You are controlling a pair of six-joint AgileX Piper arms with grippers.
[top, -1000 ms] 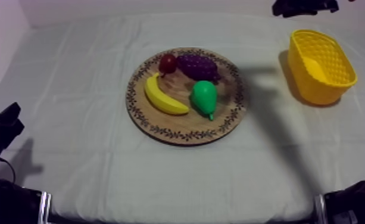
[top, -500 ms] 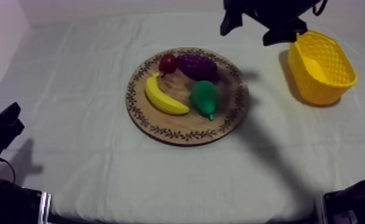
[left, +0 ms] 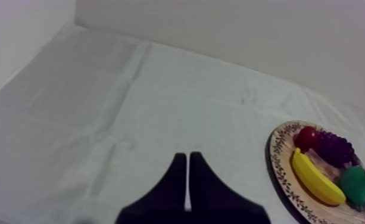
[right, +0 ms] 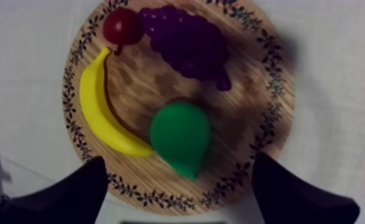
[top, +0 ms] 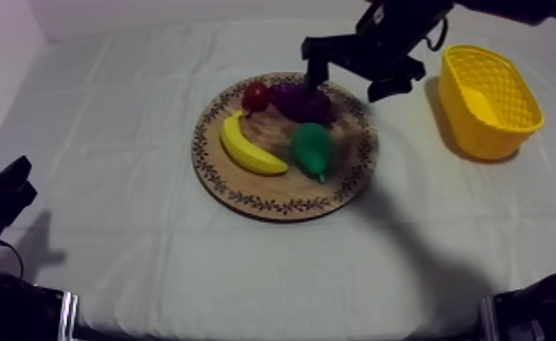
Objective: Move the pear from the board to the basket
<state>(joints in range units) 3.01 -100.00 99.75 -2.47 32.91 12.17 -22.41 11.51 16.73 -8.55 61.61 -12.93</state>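
The pear [top: 311, 150] lies on the wooden board [top: 245, 195], at about four o'clock from the board's centre, its narrow end pointing toward five o'clock, not yet grasped. A banana [top: 249, 150] lies just beside it at nine o'clock, a bunch of grapes [top: 301, 100] sits at twelve, and a small red fruit [top: 256, 94] is near the board's eleven o'clock rim. The right hand [top: 346, 88] hovers over the board's one o'clock edge by the grapes, its two black fingers spread wide with nothing between them. Its wrist view looks straight down with the pear framed between the fingers, which reads as lining up for a descent. The yellow basket [top: 499, 118] stands at the board's two o'clock, well apart, on the working arm's side. The left hand [left: 187, 179] rests at the seven o'clock corner of the desk [top: 154, 272], fingers pressed together on nothing, apparently idle.
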